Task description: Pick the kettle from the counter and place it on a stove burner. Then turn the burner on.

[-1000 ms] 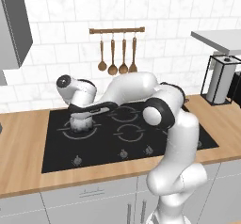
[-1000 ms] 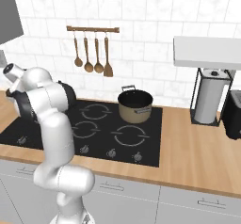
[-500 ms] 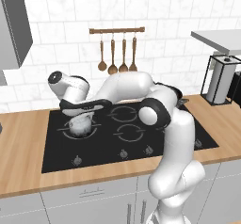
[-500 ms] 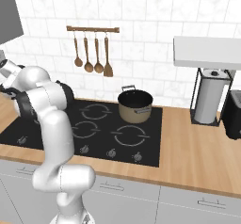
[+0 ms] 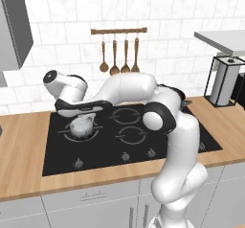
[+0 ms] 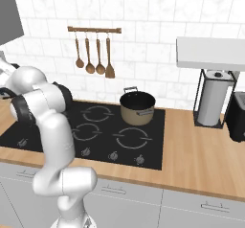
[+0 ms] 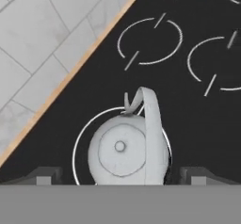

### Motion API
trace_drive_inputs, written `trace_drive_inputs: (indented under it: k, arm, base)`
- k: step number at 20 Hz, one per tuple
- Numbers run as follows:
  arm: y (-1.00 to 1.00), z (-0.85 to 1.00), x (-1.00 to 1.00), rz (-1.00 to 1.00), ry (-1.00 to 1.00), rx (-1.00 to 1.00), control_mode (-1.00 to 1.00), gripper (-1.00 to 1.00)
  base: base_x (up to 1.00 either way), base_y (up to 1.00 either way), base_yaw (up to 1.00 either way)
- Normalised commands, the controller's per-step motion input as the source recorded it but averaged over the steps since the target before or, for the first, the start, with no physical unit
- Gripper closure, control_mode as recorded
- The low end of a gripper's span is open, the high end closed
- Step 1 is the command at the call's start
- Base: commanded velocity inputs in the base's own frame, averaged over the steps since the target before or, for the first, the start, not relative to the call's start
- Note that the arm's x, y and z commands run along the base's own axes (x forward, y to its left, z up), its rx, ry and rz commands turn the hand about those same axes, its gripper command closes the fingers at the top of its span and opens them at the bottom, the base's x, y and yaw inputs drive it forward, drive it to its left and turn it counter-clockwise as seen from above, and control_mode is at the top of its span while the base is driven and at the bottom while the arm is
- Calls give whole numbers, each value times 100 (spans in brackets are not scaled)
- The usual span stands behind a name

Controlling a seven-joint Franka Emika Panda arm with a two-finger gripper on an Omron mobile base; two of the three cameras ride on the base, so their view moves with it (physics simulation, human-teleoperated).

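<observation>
The kettle (image 5: pixel 81 126) (image 7: pixel 128 151) is sitting upright on the stove burner (image 7: pixel 82 134), inside its grey ring on the black cooktop (image 5: pixel 143 145). Since the earlier frames the gripper (image 7: pixel 120 176) has been lifting off it and is now hanging released above, finger tips (image 7: pixel 43 176) spread wide on either side, touching nothing. In the hand view the short spout is pointing up-frame and the arched handle is running along that same line. The tan pot (image 6: pixel 138 107) is standing on a back ring.
</observation>
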Motion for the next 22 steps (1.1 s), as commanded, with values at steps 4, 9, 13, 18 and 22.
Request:
trace_drive_inputs:
  k: [4, 9, 13, 18, 22]
  arm:
    - [-2, 0, -83, -8, 0, 0, -100, -100]
    - [-24, -1, -73, -1, 5, 0, -100, -100]
    - [-48, -11, -41, 6, 1, 0, -100, -100]
    - [-21, -20, -5, 29, 8, 0, -100, -100]
    - [0, -22, 0, 42, 22, 0, -100, -100]
  base:
    - [0, 0, 0]
    - [0, 0, 0]
    - [0, 0, 0]
    - [0, 0, 0]
    - [0, 0, 0]
